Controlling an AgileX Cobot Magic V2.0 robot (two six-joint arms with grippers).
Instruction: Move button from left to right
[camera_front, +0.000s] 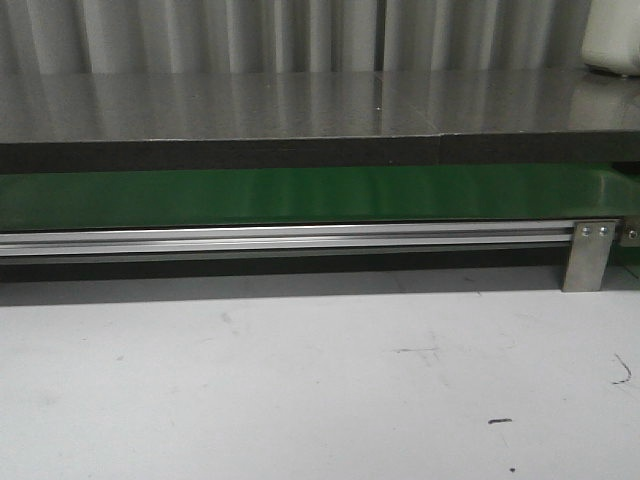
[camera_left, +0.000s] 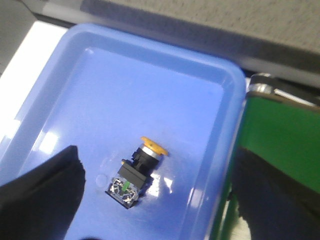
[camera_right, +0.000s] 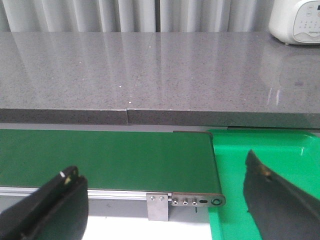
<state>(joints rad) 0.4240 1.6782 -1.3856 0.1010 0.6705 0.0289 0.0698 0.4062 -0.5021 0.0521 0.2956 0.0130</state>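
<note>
Left wrist camera shows me the small button (camera_left: 136, 171), with its round orange-yellow cap and black blocky body, lying on its side in the shallow blue plastic tray (camera_left: 60, 75). My left gripper (camera_left: 150, 200) hangs just above it with its black fingers (camera_left: 40, 195) spread wide apart, one on each side, and they are not touching the button. So I judge nothing has been picked up yet and the job is only at its start. Beside the tray I can see the end of the shiny green belt (camera_left: 285, 145). On the front camera the long green belt (camera_front: 300, 195) has nothing riding on it, and I see no arms there at all. On the right wrist camera my right gripper (camera_right: 165, 205) is also spread open and holds nothing. It waits over the far end of the belt, next to a bright green plastic tray (camera_right: 260, 150). What is left, I think, is all of it: grab the button, put it on the belt, and get it over to the right side.
</note>
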